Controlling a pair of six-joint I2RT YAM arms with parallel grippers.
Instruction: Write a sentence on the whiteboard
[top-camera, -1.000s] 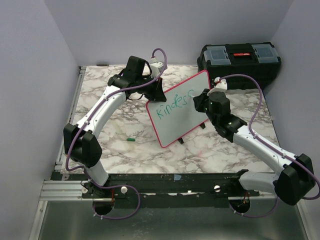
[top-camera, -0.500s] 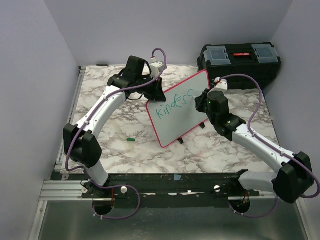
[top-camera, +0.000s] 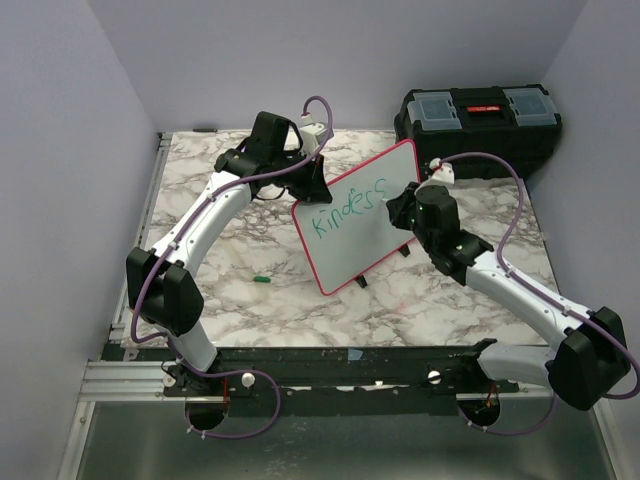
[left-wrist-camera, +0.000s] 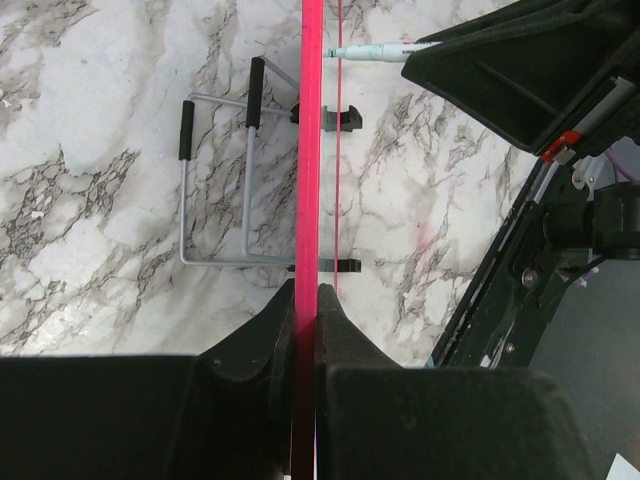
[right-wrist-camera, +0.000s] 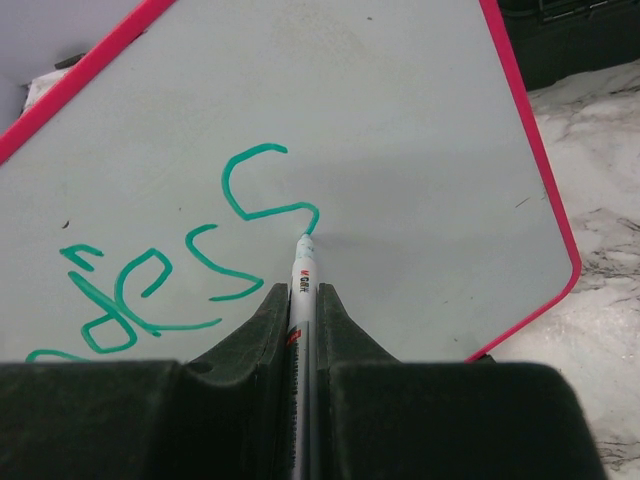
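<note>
Two arms working one board.
- Left gripper (left-wrist-camera: 306, 295) clamping pink rim of whiteboard (top-camera: 350, 252), holding it tilted over table centre.
- Word (top-camera: 348, 208) running along board's long axis.
- Right gripper (right-wrist-camera: 302, 292) pinching marker (right-wrist-camera: 302, 272), tip touching last "s".
- Blank surface lying right of tip, right arm nearer.

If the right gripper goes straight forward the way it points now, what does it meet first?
The whiteboard: the marker held by the right gripper touches it, it seems, at the last green letter.
</note>
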